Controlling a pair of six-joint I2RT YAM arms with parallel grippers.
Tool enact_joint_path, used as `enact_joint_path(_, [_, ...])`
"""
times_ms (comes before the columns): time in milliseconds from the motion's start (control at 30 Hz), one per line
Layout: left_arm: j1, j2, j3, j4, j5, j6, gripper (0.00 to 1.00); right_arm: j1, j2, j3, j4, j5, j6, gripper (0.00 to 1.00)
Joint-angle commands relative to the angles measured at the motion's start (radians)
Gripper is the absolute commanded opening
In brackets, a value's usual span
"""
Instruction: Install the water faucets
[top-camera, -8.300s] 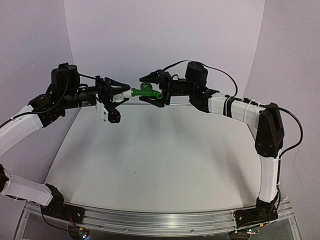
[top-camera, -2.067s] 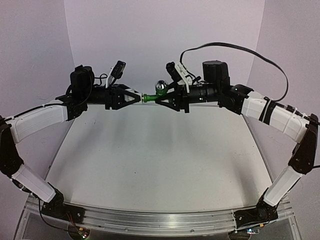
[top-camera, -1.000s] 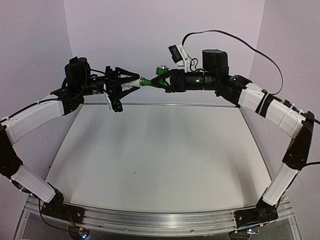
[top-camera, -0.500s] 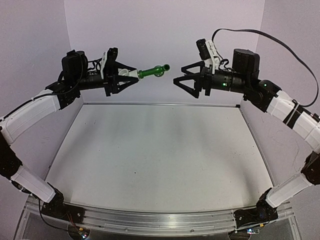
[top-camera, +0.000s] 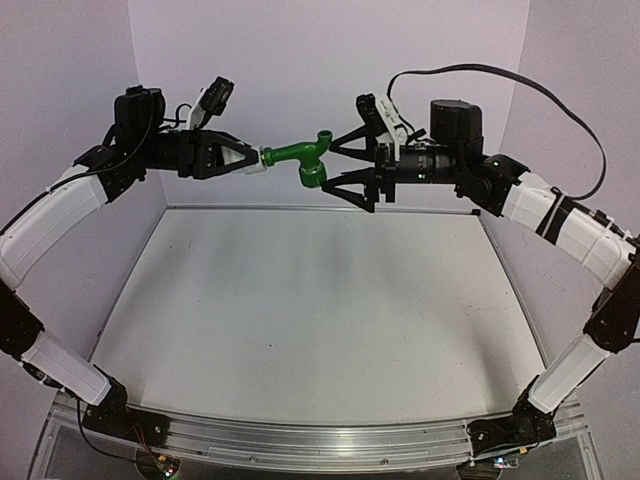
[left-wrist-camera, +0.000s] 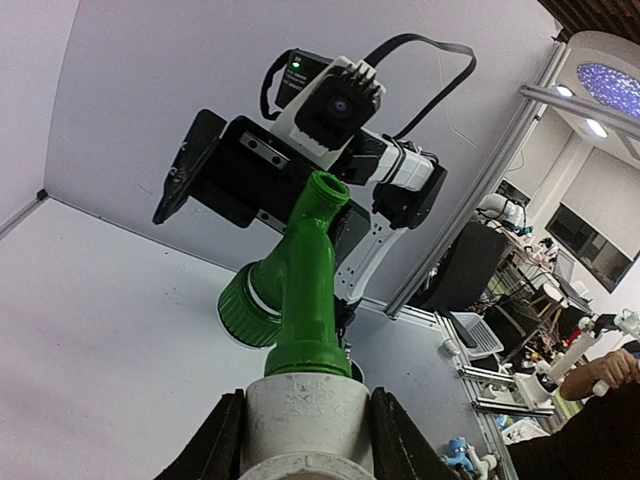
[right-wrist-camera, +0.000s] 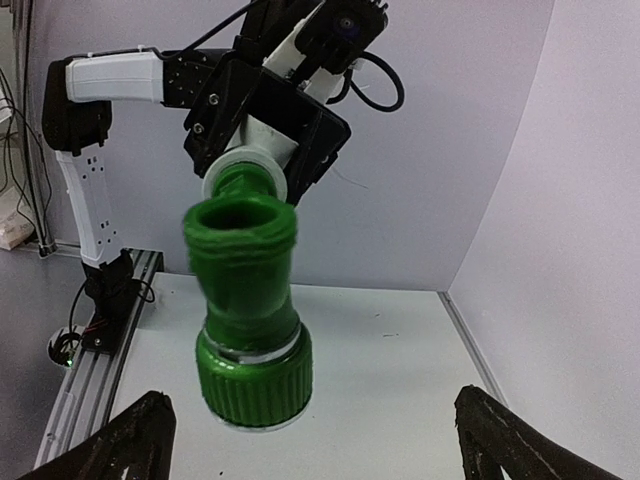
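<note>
green tap (top-camera: 296, 155) looks seated in the white fitting (left-wrist-camera: 308, 410), which the left gripper (top-camera: 240, 160) clamps; at its 3 o'clock the right gripper (top-camera: 345, 165) gapes wide, gripping nothing; final tightening may remain

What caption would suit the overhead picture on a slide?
Left tool holds a white plastic fitting carrying a green plastic tap in mid-air, facing the open right tool.

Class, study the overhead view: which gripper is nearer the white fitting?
Left. The left gripper is shut on the white fitting; the right gripper is open at the far end of the green tap.
</note>
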Motion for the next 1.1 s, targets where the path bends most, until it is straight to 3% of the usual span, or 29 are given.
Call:
enact_joint_path(0, [0.000, -0.021, 0.013, 0.008, 0.084, -0.022, 0.00, 0.016, 0.038, 0.087, 0.054, -0.054, 0.065, 0.95])
enact_joint_path(133, [0.000, 0.017, 0.038, 0.003, 0.104, -0.025, 0.00, 0.023, 0.067, 0.118, 0.054, -0.100, 0.111, 0.84])
enact_joint_path(433, [0.000, 0.075, 0.083, -0.009, 0.109, -0.023, 0.00, 0.053, 0.116, 0.175, 0.054, -0.153, 0.176, 0.71])
enact_joint_path(567, [0.000, 0.087, 0.103, -0.010, 0.114, -0.020, 0.00, 0.053, 0.133, 0.172, 0.054, -0.153, 0.199, 0.43])
enact_joint_path(600, [0.001, 0.088, 0.107, -0.011, 0.117, -0.019, 0.00, 0.053, 0.131, 0.162, 0.053, -0.148, 0.196, 0.43])
enact_joint_path(667, [0.001, 0.091, 0.112, -0.012, 0.126, -0.014, 0.00, 0.053, 0.117, 0.133, 0.054, -0.124, 0.176, 0.61])
enact_joint_path(700, [0.000, 0.091, 0.112, -0.012, 0.127, -0.010, 0.00, 0.053, 0.116, 0.126, 0.053, -0.107, 0.172, 0.65])
enact_joint_path(767, [0.000, 0.088, 0.111, -0.015, 0.126, -0.005, 0.00, 0.053, 0.127, 0.146, 0.050, -0.094, 0.185, 0.57])
enact_joint_path(833, [0.000, 0.089, 0.111, -0.015, 0.128, -0.003, 0.00, 0.053, 0.136, 0.159, 0.049, -0.097, 0.202, 0.42])
enact_joint_path(933, [0.000, 0.084, 0.100, -0.016, 0.115, 0.018, 0.00, 0.053, 0.142, 0.171, 0.051, -0.100, 0.234, 0.06])
enact_joint_path(967, [0.000, 0.074, 0.092, -0.018, 0.095, 0.037, 0.00, 0.053, 0.145, 0.174, 0.054, -0.094, 0.260, 0.00])
enact_joint_path(1067, [-0.007, 0.006, 0.039, -0.027, -0.063, 0.223, 0.00, 0.053, 0.146, 0.171, 0.082, -0.090, 0.381, 0.00])
